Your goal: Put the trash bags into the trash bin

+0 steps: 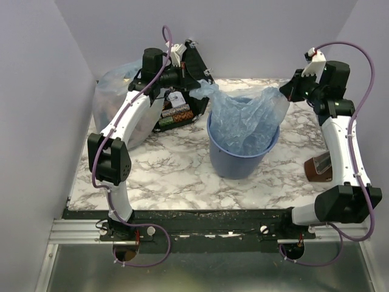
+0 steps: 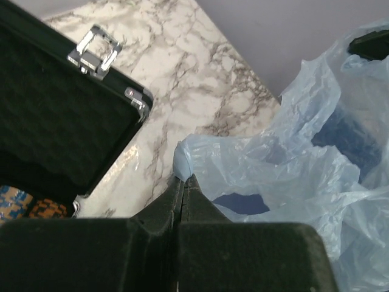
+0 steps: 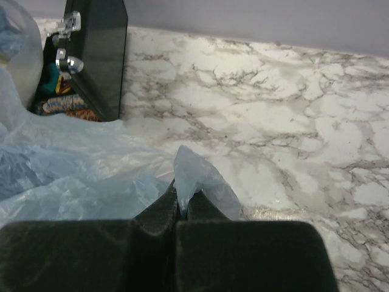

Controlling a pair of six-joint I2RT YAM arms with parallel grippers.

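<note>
Your overhead view shows a white-and-grey marbled bench boxed in by pale lilac walls; two arms rise from its near edge. A round blue trash bin stands upright near the middle of the bench. A light-blue, crinkly trash bag is draped in and over its mouth; the middle of the film sags down inside, while two upper corners are pulled out past the rim, one to each side.

Your left tool is pinched tight on the bag's left corner. In the left wrist view a small tuft of film pokes out past the closed fingertips; the rest of the bag billows off to the right, with dark blue showing through a gap in it.

Your right tool is likewise clamped on the right corner; a pale peak of film stands up from between its fingertips, with bare marble beyond it. The two tools sit on opposite sides of the bin, and the bag is stretched between them.

Behind the left arm a black case stands open at the back of the bench; rows of coloured chips show at its foot. To its left a bulging clear bag, stuffed with coloured items, sits against the left wall. A small dark brown object lies on the bench beside the right arm; you cannot tell what it is.
</note>
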